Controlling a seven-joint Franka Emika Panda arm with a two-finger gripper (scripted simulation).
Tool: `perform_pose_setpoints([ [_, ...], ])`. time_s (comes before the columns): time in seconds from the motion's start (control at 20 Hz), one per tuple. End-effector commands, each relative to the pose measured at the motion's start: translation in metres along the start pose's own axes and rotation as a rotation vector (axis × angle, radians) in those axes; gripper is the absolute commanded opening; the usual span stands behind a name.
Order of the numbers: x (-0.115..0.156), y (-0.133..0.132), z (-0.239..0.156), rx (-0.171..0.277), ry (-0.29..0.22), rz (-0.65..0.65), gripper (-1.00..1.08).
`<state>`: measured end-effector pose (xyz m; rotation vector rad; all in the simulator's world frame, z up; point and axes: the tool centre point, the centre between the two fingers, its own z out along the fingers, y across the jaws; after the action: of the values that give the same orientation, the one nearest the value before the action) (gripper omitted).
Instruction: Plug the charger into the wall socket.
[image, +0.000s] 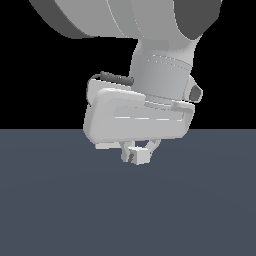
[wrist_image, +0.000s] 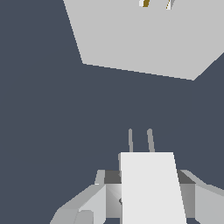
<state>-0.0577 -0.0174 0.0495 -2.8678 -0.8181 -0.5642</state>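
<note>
Jaws clamp the charger, prongs facing the wall socket well apart.

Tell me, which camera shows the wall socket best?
The wrist view. The wall socket fills its upper part as a flat pale plate with two slots at the picture's edge, ahead of the charger and its prongs. The exterior view shows only a sliver of the socket, below the hand gripping the charger.
</note>
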Motion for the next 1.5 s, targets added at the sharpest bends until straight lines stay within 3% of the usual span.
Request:
perform_pose_setpoints([
  [0.0, 0.009, -0.004, -0.010, -0.017, 0.002, 0.041, -1.00],
  [0.55, 0.035, -0.011, -0.036, -0.066, 0.001, 0.162, -1.00],
  [1.45, 0.047, -0.010, -0.036, -0.073, -0.002, 0.176, -1.00],
])
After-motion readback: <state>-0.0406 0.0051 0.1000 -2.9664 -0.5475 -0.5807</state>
